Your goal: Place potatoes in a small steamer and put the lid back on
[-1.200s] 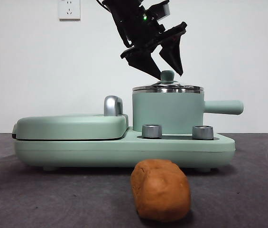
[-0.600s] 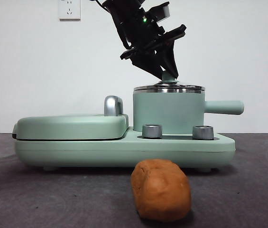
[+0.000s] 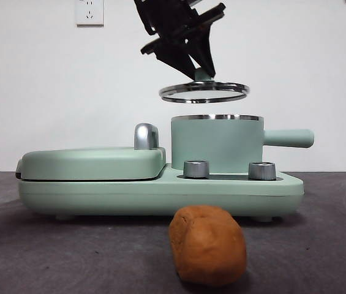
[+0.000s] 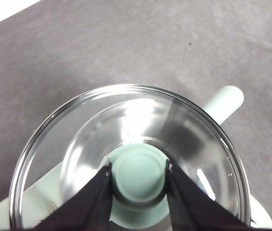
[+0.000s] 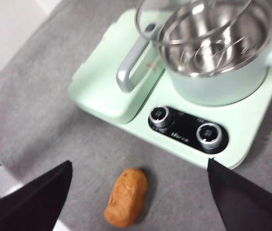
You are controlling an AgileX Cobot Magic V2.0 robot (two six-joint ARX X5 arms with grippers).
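Left hand [image 4: 138, 174] clamped on lid [image 3: 204, 92] knob, held clear above small steamer [image 3: 216, 144] for loading; potato [image 3: 207, 245] on worktop [image 3: 50, 251]; right hand [image 5: 138, 187] spread wide.

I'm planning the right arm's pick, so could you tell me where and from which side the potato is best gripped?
Probably across the narrow middle of the potato, coming straight down from above. It lies flat and oblong on the table, clear of the cooker base, so open jaws could straddle its short width. The right gripper hangs open over it; the left gripper holds the lid.
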